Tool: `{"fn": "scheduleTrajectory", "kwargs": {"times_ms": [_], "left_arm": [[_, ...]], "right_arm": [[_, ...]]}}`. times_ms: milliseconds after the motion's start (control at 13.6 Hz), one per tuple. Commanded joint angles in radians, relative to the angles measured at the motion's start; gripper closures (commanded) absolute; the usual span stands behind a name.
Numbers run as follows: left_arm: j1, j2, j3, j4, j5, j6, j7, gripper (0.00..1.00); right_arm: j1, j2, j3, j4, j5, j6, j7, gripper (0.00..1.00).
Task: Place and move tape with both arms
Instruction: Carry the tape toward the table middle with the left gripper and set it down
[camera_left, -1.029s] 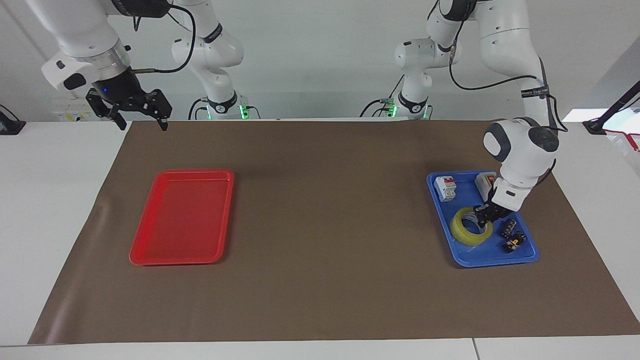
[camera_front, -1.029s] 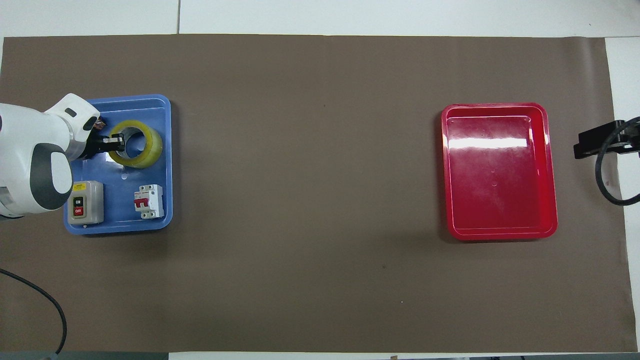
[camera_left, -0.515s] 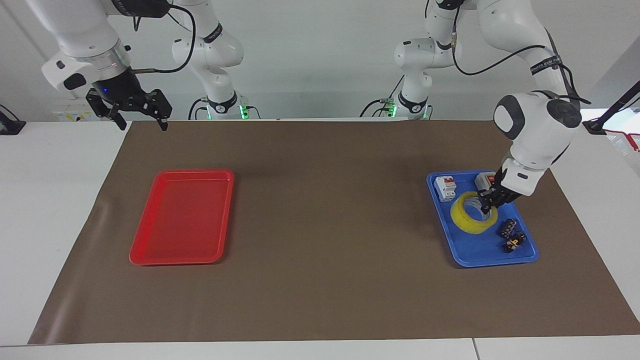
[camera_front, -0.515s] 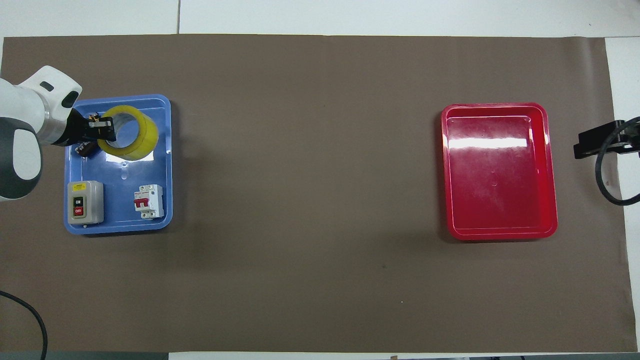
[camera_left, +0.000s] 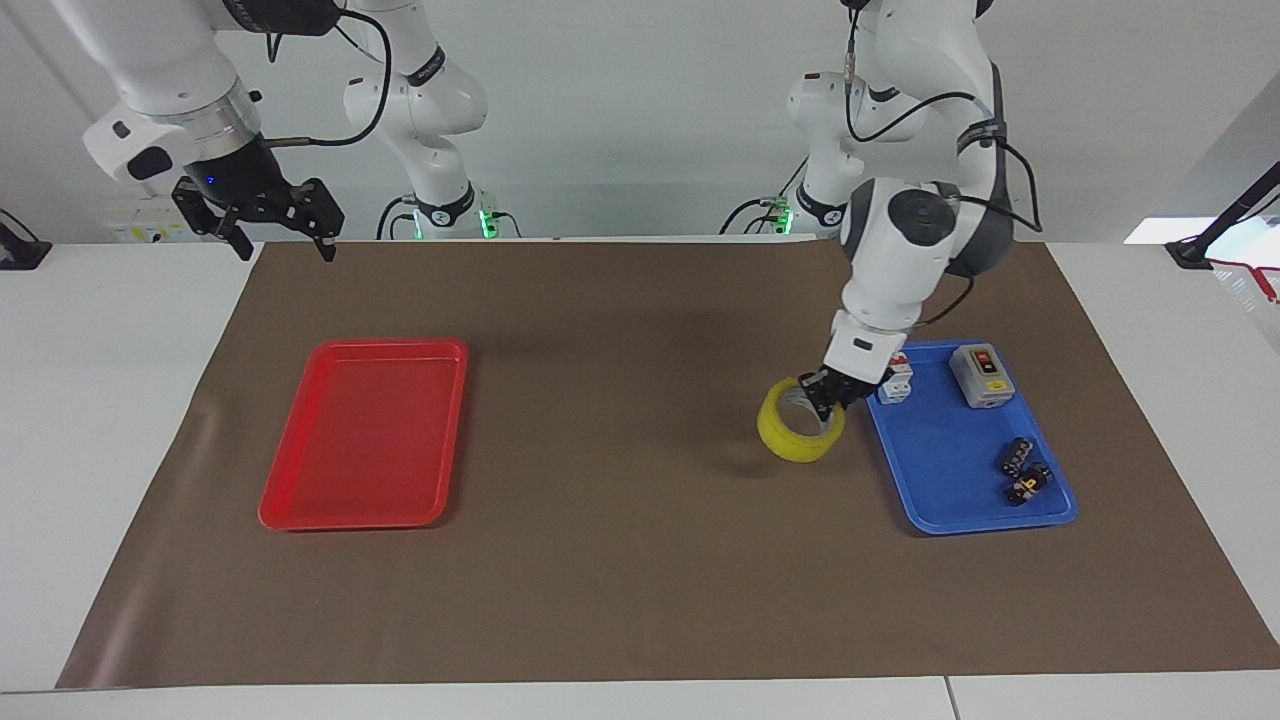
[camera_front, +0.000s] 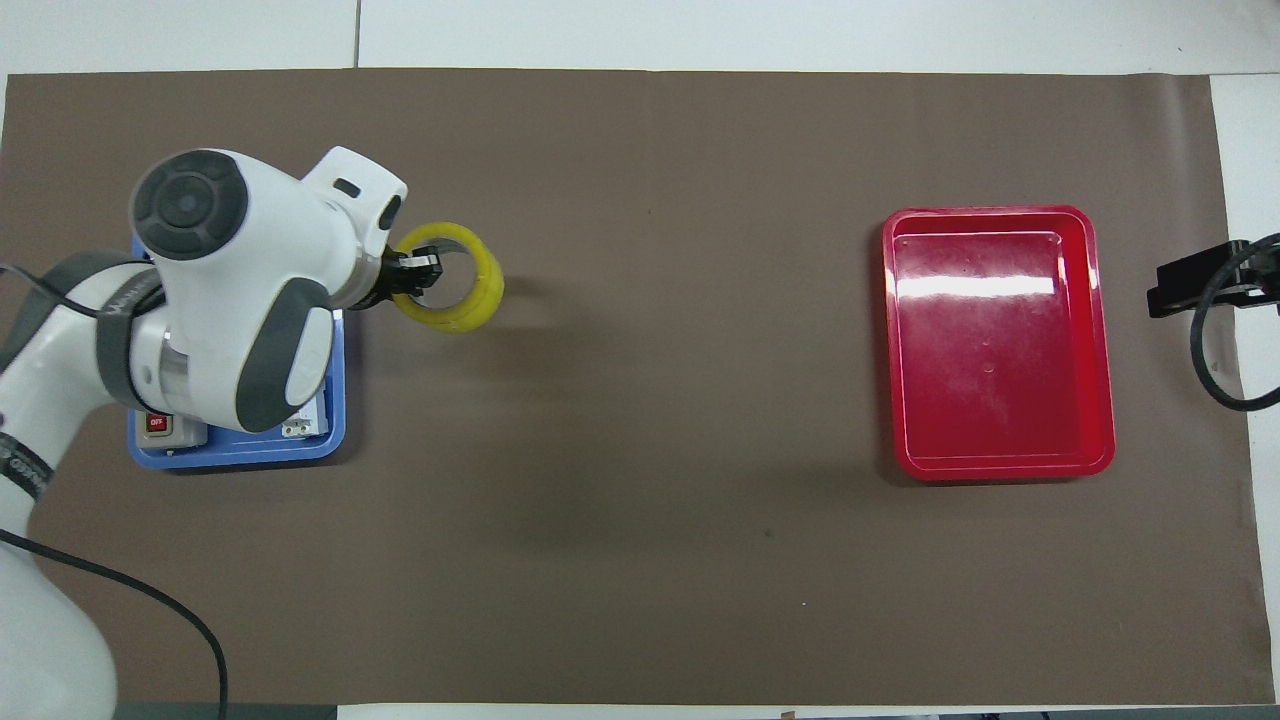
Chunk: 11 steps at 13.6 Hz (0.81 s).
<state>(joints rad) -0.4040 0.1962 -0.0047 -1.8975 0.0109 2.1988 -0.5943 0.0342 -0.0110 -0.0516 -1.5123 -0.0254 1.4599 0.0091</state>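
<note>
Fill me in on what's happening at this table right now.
The left gripper is shut on the wall of the tape and holds it up over the brown mat, just off the edge of the blue tray. That tray holds a switch box, a breaker and small black connectors. The red tray lies toward the right arm's end of the table. The right gripper waits, open, above the mat's short end by its own base.
</note>
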Motion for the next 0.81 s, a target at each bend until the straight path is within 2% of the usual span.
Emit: {"fn": "scheduleTrajectory", "kwargs": {"times_ms": [0, 221, 515, 735], "left_arm": [[-0.108, 0.017, 0.018, -0.011, 0.032, 0.051, -0.134, 1.00], [-0.195, 0.066, 0.019, -0.003, 0.047, 0.096, -0.229, 1.00], [-0.271, 0.176, 0.017, 0.052, 0.145, 0.143, -0.390, 1.00], [-0.291, 0.189, 0.015, 0.052, 0.147, 0.173, -0.398, 1.00]], "right_arm": [[-0.005, 0.005, 0.004, 0.006, 0.009, 0.002, -0.020, 0.00], [-0.005, 0.003, 0.004, 0.004, 0.009, 0.004, -0.020, 0.00], [-0.004, -0.009, 0.006, -0.037, 0.009, 0.045, -0.023, 0.00], [-0.005, -0.009, 0.006, -0.037, 0.009, 0.042, -0.023, 0.00]]}}
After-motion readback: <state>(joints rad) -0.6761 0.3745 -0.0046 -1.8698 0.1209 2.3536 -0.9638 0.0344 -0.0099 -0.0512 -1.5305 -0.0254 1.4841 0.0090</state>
